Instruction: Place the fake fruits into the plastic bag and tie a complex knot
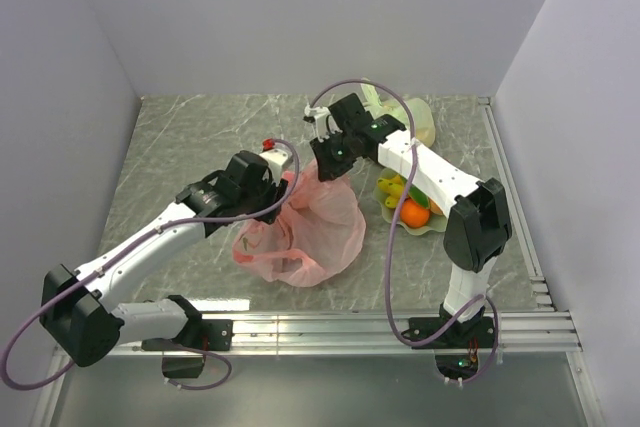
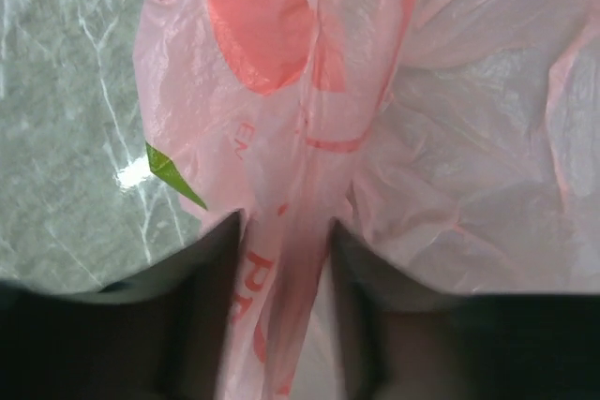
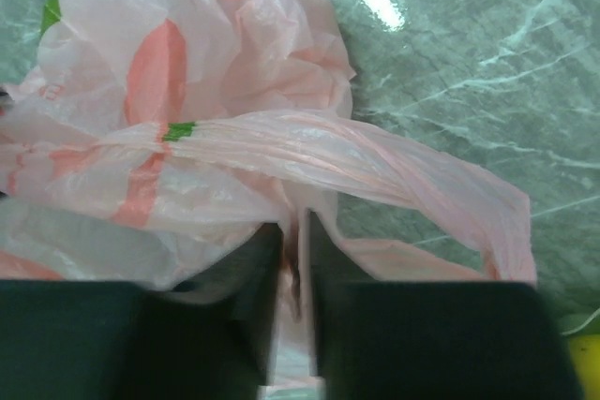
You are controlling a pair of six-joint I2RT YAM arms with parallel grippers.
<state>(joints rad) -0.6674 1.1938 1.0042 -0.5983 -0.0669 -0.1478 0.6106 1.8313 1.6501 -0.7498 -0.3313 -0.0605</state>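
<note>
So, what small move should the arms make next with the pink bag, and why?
Probably draw the left gripper away from the right gripper to spread the mouth of the plastic bag. Both have bag plastic between their fingers, the bag lies collapsed on the table, and the fake fruits sit on the plate, not yet inside.

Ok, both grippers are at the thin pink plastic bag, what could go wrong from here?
The left gripper is closing on only a bunched strip of the thin pink plastic bag; a hard pull could tear it or slip. The right gripper has just a thin fold between near-closed fingers and may lose it. The bag lies collapsed while the glossy plastic fruits sit on the pale green plate, so loading may fail.
</note>
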